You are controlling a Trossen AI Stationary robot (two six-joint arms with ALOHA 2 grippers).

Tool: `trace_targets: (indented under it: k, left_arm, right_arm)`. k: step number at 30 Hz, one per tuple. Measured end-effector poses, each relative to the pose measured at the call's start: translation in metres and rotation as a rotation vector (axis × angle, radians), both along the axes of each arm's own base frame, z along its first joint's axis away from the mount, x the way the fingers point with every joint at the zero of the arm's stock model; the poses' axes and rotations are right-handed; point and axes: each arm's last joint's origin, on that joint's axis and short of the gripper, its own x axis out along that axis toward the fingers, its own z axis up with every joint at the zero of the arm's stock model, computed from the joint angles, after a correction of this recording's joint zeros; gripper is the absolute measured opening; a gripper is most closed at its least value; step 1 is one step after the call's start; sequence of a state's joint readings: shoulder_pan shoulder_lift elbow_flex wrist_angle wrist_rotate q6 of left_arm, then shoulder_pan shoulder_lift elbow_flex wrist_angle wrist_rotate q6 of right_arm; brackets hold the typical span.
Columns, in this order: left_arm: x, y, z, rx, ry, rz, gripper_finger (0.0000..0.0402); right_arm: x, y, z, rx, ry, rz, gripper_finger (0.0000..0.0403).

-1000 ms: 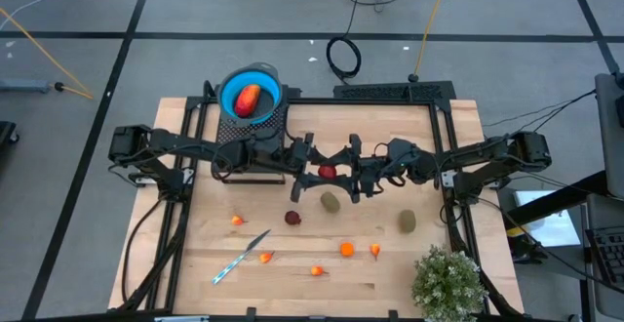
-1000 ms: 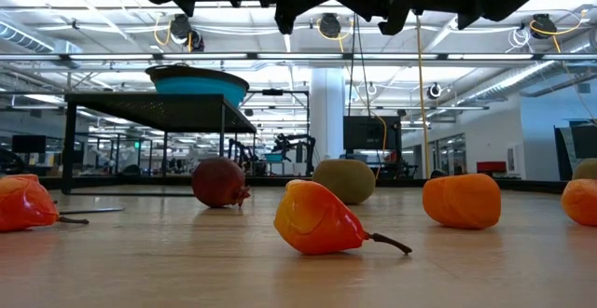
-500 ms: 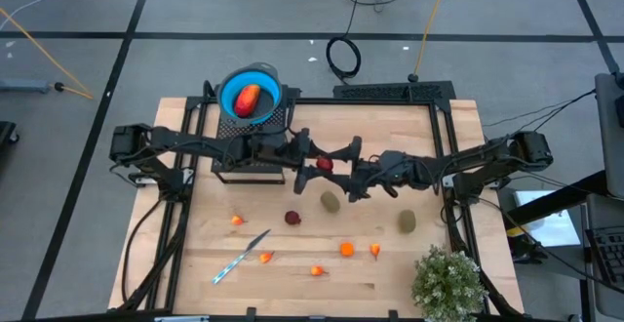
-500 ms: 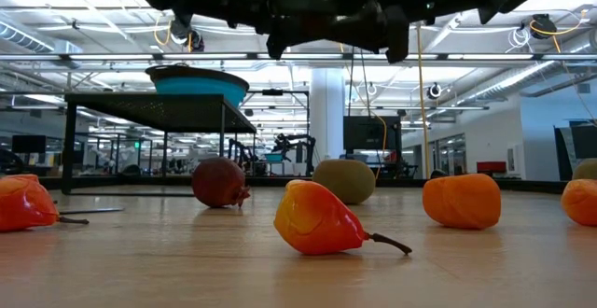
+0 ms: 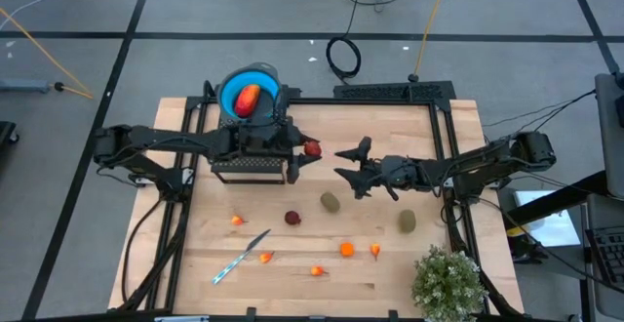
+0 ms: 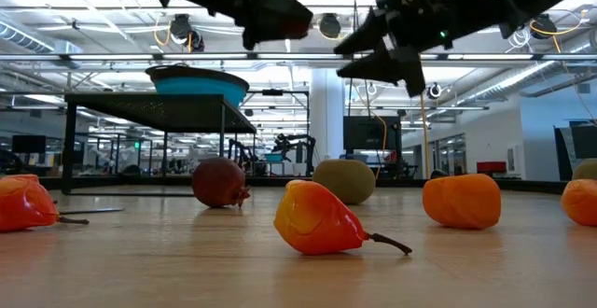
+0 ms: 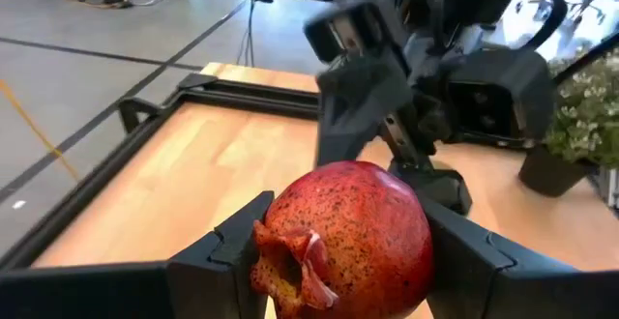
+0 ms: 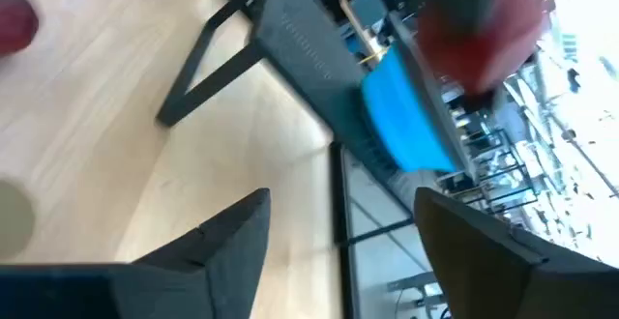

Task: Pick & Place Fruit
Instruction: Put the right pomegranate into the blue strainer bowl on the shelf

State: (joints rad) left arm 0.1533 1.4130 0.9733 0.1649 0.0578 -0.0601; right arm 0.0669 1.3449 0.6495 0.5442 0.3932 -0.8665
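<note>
A thin knife-like stick (image 5: 243, 257) lies on the wooden table (image 5: 409, 263), a bushy green plant (image 5: 448, 283) at 1 corner.

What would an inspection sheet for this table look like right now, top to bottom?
Surface: wooden table, black frame at its edges.
Job's things: pomegranate held in the air; red-orange fruit in the blue bowl on a raised black stand; two olive ovals, one dark red piece and small orange bits lie on the wood.
Clutter: silver-blue knife; green plant at one corner.
Grippers: left gripper shut on the pomegranate beside the stand; right gripper open, empty, mid-table.
Cables: black coil and yellow cord on the floor.
Surroundings: large hall; no people seen.
</note>
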Motion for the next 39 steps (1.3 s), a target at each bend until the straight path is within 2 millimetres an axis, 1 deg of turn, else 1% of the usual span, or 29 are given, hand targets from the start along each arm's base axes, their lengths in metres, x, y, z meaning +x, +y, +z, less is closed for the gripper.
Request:
trace_targets:
  k: [2,9,13,18,25,34,39]
  left_arm:
    - [-0.006,0.001,0.007,0.016,-0.012,0.03,0.0201]
    - [-0.03,0.01,0.028,0.076,-0.025,0.167,0.0201]
    - [-0.042,0.017,0.036,0.112,-0.019,0.251,0.0202]
    - [-0.056,0.028,0.041,0.153,0.019,0.374,0.0202]
    - [-0.065,0.048,0.041,0.213,0.053,0.533,0.0202]
    - [-0.079,0.076,0.042,0.294,0.11,0.736,0.0202]
    - [-0.088,0.092,0.042,0.309,0.133,0.81,0.0202]
  right_arm:
    - [-0.005,0.0,-0.003,0.019,0.004,0.0,0.0222]
    - [-0.028,-0.001,-0.003,0.082,-0.045,-0.011,0.0146]
    - [-0.042,-0.001,-0.001,0.147,-0.091,0.052,0.0108]
    - [-0.06,0.001,0.002,0.243,-0.153,0.138,0.0065]
    - [-0.085,0.0,0.003,0.382,-0.223,0.275,0.0007]
    - [-0.11,-0.003,0.004,0.525,-0.288,0.448,0.0001]
    - [-0.119,-0.005,0.003,0.598,-0.297,0.536,0.0001]
